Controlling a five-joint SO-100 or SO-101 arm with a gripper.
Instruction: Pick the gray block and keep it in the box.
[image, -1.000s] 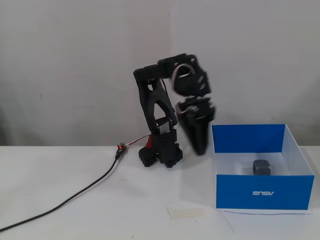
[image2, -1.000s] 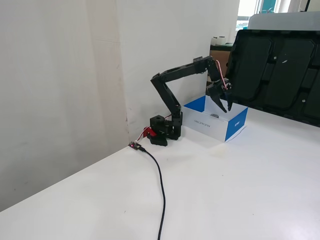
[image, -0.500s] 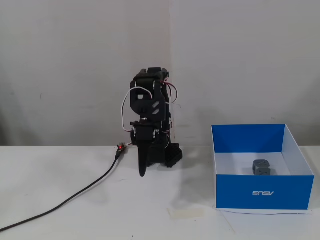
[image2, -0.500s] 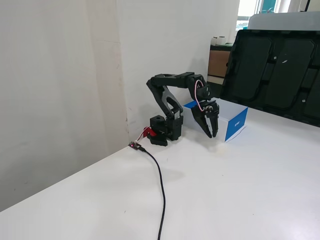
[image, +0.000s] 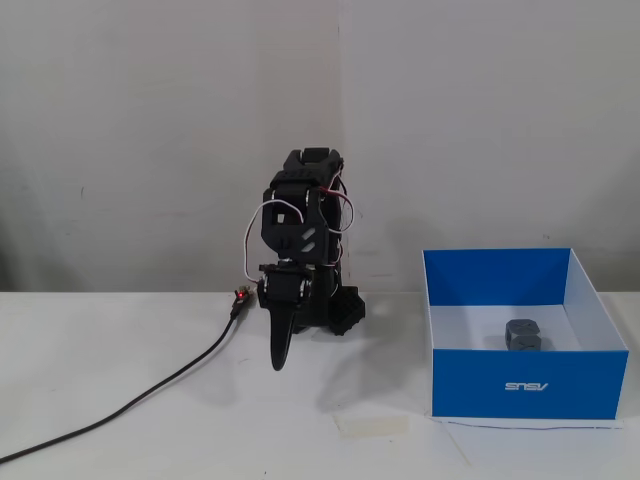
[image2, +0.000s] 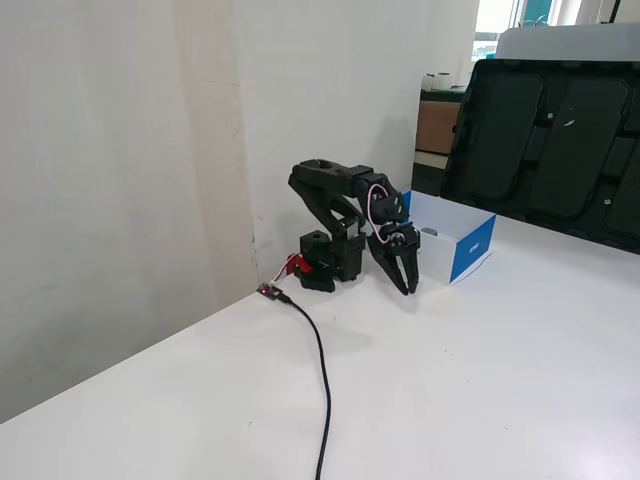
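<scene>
The gray block (image: 523, 335) lies on the white floor inside the box (image: 520, 383), a blue box with a white logo on its near side. The box also shows in the other fixed view (image2: 470, 248); only the block's top is visible there. My black gripper (image: 279, 362) hangs folded in front of the arm's base, tips pointing down just above the table, well left of the box. In the other fixed view the gripper (image2: 408, 287) has its fingers together and holds nothing.
A black cable (image: 150, 393) runs from the arm's base across the white table to the front left. A pale strip of tape (image: 372, 426) lies on the table near the box. A large black tray (image2: 550, 140) leans behind the table.
</scene>
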